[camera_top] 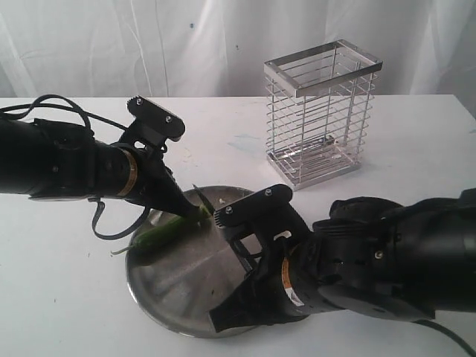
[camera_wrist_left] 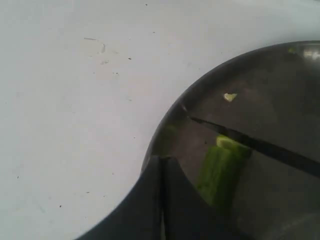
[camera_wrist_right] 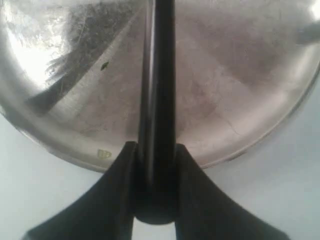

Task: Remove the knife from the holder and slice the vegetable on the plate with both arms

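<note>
Nearest the camera, lower right of the exterior view, the right end effector [camera_wrist_right: 156, 152] is clamped on the knife [camera_wrist_right: 159, 75] by its smooth black handle, over the plate [camera_top: 160, 297]. This arm's sticker [camera_top: 287, 286] carries writing too small to read. The plate, lower centre, is round, shallow, dull grey steel. It holds the vegetable [camera_wrist_left: 217, 172], a green chili with a pale flat-cut end, at its left side. The narrow dark blade lies across that cut end. The left end effector [camera_wrist_left: 162, 161], matte black, has its fingertips closed together just beside the chili; contact cannot be confirmed. A pale scrap [camera_wrist_left: 230, 96] lies apart on the plate. Farther back, upper right, the holder [camera_top: 320, 111], rectangular chrome wire, stands upright on the white surface [camera_top: 59, 297].
</note>
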Robot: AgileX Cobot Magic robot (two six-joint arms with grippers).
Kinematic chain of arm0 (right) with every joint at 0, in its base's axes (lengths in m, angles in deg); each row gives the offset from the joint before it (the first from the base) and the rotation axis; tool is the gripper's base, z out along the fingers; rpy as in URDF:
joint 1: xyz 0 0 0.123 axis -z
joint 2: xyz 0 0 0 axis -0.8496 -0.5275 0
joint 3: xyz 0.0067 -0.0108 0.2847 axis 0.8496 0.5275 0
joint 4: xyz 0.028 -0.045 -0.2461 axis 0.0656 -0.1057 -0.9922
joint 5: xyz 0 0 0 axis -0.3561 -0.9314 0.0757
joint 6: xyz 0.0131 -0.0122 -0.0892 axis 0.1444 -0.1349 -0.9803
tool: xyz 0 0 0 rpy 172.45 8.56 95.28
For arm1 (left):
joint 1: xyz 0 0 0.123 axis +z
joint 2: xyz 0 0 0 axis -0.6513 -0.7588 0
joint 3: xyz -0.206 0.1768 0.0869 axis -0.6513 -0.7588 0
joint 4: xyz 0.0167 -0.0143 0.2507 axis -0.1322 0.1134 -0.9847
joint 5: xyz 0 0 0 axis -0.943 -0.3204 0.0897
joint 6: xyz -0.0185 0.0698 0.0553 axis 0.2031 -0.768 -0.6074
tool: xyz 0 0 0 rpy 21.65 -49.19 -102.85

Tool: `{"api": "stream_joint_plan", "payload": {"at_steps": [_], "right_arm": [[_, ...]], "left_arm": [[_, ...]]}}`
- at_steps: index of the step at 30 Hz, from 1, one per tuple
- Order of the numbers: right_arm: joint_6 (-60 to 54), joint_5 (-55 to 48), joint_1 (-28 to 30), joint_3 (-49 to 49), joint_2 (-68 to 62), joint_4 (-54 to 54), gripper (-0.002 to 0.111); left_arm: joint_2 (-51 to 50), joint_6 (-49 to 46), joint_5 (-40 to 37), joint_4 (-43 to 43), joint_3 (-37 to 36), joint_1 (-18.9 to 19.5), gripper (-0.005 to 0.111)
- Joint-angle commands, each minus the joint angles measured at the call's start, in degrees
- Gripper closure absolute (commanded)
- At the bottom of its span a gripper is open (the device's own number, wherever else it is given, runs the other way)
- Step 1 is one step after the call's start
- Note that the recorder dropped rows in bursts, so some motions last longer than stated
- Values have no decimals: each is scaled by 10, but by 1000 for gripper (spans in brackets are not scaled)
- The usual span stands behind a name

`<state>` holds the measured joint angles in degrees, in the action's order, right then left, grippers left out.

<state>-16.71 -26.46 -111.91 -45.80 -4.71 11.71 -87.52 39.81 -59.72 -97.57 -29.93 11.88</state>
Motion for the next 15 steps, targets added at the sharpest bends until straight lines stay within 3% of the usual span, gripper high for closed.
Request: {"api": "stream_joint_plan", "payload": {"at_steps": [1,15], "right_arm": [[-7,21,-2,-2,-10,7,108],[-7,25,-2,-2,-16,8,108]], "left_arm": [[7,5,-8,-3,-3,1,107],[7,5,-8,-3,-3,1,107]]}}
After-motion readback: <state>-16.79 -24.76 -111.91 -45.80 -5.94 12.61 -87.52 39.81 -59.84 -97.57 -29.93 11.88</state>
